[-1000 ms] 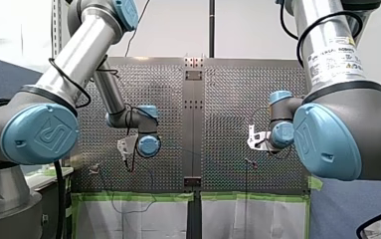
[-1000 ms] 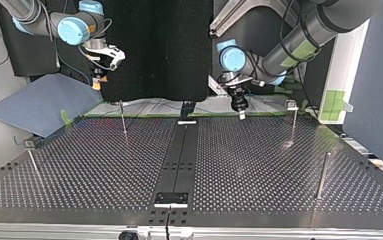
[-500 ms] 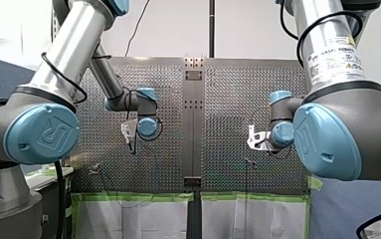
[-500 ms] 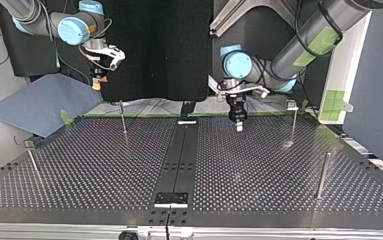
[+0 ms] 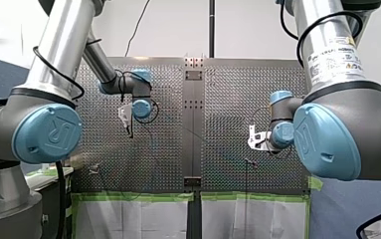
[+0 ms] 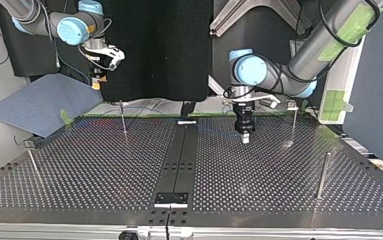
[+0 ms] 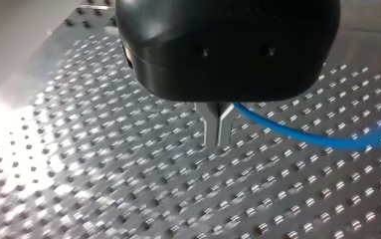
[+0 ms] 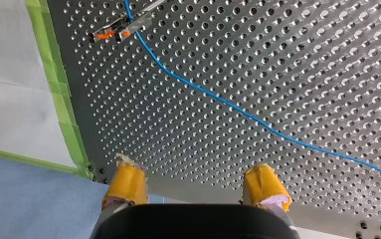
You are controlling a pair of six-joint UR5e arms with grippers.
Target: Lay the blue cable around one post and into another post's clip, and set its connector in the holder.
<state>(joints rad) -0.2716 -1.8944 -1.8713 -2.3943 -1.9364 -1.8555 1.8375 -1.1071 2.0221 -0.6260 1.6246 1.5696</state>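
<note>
In the left wrist view my left gripper (image 7: 218,143) hangs just above the perforated plate, its metal fingers shut on the blue cable (image 7: 302,135), which trails off to one side. The top view has this gripper (image 6: 245,138) right of the centre strip; in the front view it (image 5: 130,131) is left of centre. My right gripper (image 8: 198,188) stands open, yellow pads (image 8: 126,183) apart, nothing between them. Ahead of it the blue cable (image 8: 257,119) runs across the plate from a clip post (image 8: 123,29) with orange marks. In the top view the right gripper (image 6: 97,83) hovers beyond the table's far left edge.
Thin posts stand on the table in the top view: one far left of centre (image 6: 123,118), one at the left edge (image 6: 32,161), one far right (image 6: 293,123), one near right (image 6: 322,175). A bracket (image 6: 171,198) sits on the centre strip. Green tape (image 8: 58,84) lines the plate's edge.
My left arm has carried its shut gripper from the table's far edge out over the plate, nearer the top view's camera and slightly to its right. The right arm has not moved.
</note>
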